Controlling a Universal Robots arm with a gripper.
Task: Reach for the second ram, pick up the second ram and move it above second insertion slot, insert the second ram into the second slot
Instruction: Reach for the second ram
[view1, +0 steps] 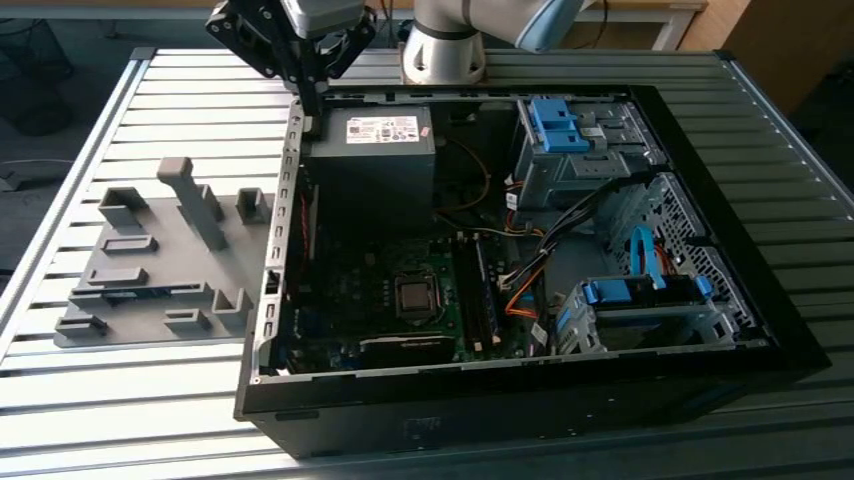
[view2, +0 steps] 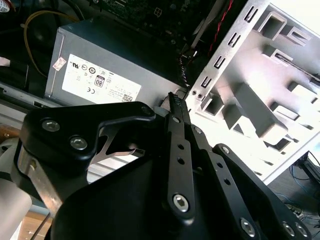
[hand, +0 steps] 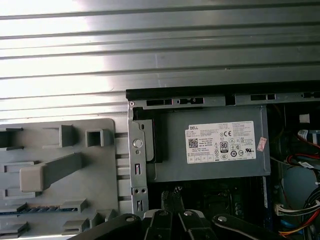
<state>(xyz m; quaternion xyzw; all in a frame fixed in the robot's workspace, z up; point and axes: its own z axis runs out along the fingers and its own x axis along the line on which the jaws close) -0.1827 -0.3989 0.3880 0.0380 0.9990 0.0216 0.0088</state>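
The second ram (view1: 144, 292) shows as a thin blue strip lying flat in a low slot of the grey holder (view1: 147, 320), on the side of the holder nearer the exterior view's bottom. In the first wrist view the same blue edge (hand: 20, 211) sits in one of the holder's (hand: 100, 170) long slots. Nothing touches it.

The holder rests on the ribbed metal table (view1: 120, 410), just beside the open case (view1: 534, 410) on the exterior view's left.

The claw (view1: 306, 92) hangs high over the far corner of the case, above the edge where the case wall meets the power supply (view1: 380, 150). It is well apart from the ram. In both wrist views we see its two black fingers (view2: 176, 112) pressed together along their length, with no gap at the tips and nothing between them. The claw (hand: 172, 194) is closed and empty, touching nothing we can make out.

Below the fingertips lies the power supply (hand: 210, 145) with its white label. Further inside the case is the board (view1: 400, 300), where what looks like a green stick (view1: 482, 310) stands in a slot.
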